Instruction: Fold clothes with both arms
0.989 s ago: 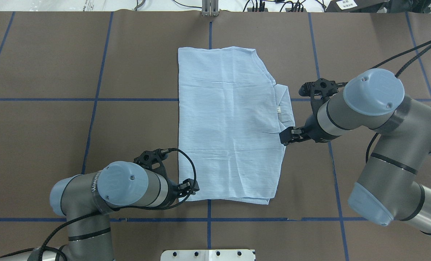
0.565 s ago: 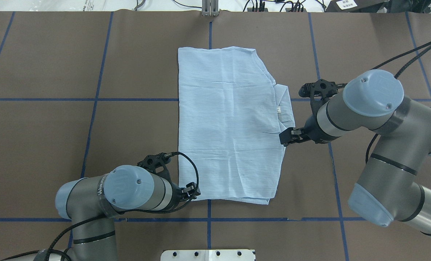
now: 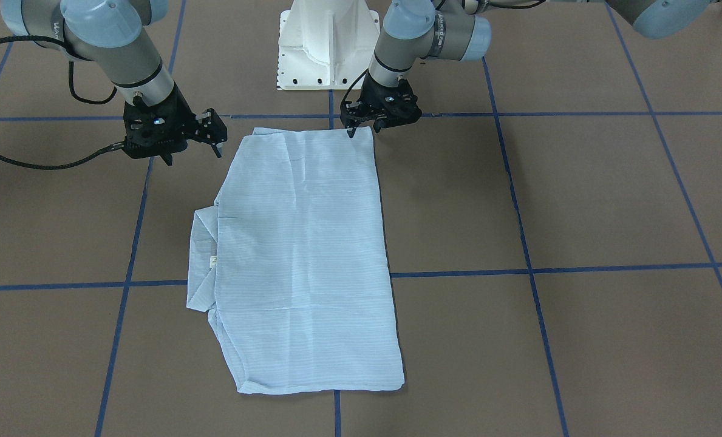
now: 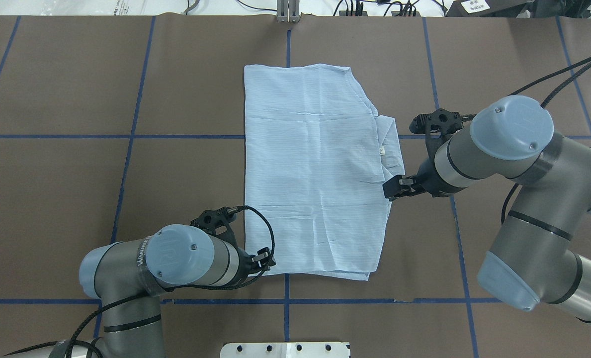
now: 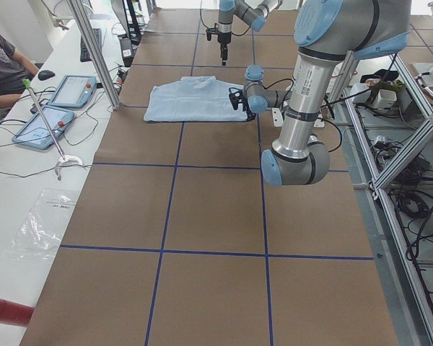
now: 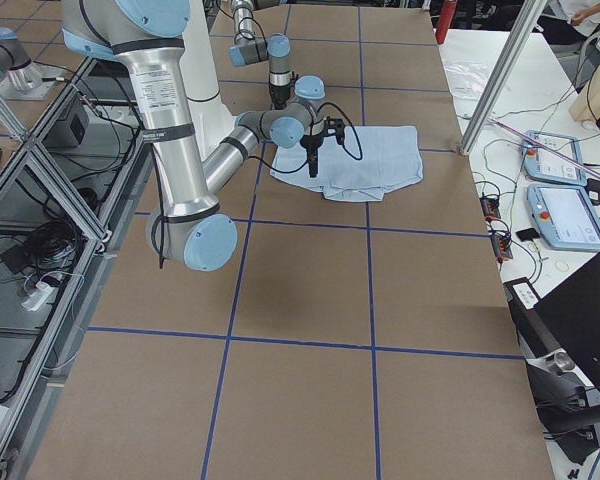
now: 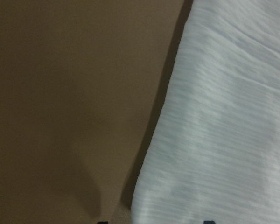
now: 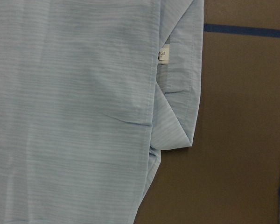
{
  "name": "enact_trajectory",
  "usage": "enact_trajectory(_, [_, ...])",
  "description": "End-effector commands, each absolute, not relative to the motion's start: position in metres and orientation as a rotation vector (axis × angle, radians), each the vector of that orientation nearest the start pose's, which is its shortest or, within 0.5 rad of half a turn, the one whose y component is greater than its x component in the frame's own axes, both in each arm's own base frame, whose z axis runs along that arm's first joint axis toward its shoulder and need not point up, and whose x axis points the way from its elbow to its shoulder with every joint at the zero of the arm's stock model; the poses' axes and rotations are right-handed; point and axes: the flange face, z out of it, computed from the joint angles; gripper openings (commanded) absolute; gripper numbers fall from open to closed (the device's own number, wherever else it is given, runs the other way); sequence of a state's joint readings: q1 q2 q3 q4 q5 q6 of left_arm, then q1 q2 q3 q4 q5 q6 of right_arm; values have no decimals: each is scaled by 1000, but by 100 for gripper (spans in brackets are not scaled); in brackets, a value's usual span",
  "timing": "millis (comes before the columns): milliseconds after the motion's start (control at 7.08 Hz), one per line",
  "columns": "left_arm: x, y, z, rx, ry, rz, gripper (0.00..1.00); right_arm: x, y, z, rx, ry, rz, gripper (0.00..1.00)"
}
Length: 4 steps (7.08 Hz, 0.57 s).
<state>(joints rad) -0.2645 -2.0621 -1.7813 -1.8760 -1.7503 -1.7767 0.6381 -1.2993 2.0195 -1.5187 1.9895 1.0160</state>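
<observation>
The pale-blue shirt (image 4: 310,169) lay flat in the middle of the table (image 4: 66,89), already narrowed to a rectangle, its collar (image 4: 390,144) poking out on the robot's right. The left gripper (image 3: 364,127) sat low at the near left corner, jaws apart with the cloth's edge running between them in the wrist view, gripping nothing, seemingly placed to pinch that corner. The right gripper (image 3: 192,152) hovered just beside the collar-side edge, also spread and empty, probably lined up for the matching corner so both arms could lift the near hem together
</observation>
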Motion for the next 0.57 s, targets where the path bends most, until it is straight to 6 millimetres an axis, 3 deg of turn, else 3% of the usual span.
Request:
enact_trajectory(0, [589, -279, 251, -134, 1010, -339, 71, -382, -399, 309, 100, -851, -88, 100])
enact_trajectory(283, [589, -279, 251, -136, 1010, -338, 71, -381, -399, 311, 100, -849, -89, 100])
enact_trajectory(424, [589, -279, 251, -138, 1010, -339, 65, -381, -399, 310, 101, -850, -89, 100])
